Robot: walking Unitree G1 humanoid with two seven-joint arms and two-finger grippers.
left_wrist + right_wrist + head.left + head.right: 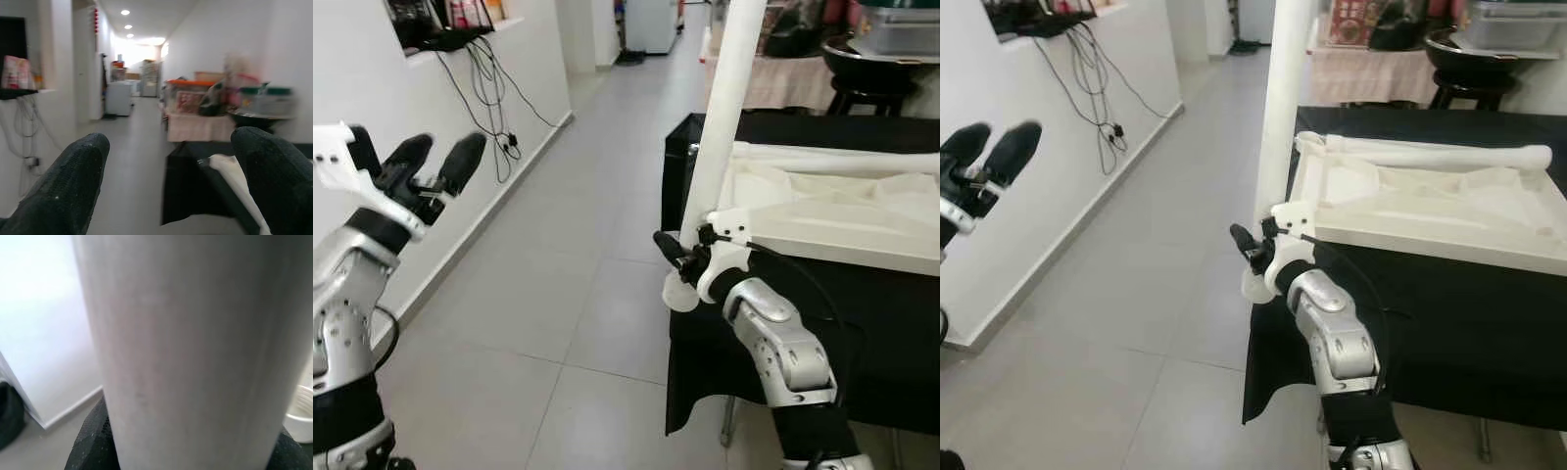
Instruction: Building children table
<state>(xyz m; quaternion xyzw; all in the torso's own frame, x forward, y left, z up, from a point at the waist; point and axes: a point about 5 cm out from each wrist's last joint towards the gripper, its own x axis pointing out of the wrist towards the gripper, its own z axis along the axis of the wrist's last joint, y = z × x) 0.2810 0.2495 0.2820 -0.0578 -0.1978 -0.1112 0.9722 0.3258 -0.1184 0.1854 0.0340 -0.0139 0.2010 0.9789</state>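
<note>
A long white table leg (724, 108) stands nearly upright at the corner of the black-draped table (862, 294), and my right gripper (690, 257) is shut on its lower end. Close up, the white table leg (190, 347) sits between the black fingers (93, 440). The white children's tabletop (1430, 211) lies upside down on the black cloth, with another white leg (1430, 152) lying along its far edge. My left gripper (433, 164) is raised at the left, near the white wall, open and holding nothing; its two black fingers (68, 186) stand well apart.
A grey tiled corridor (578, 245) runs ahead between the white wall on the left and the table. Black cables (494, 88) hang from a wall shelf. Beyond the table stand a black stool (867, 83), bins and boxes.
</note>
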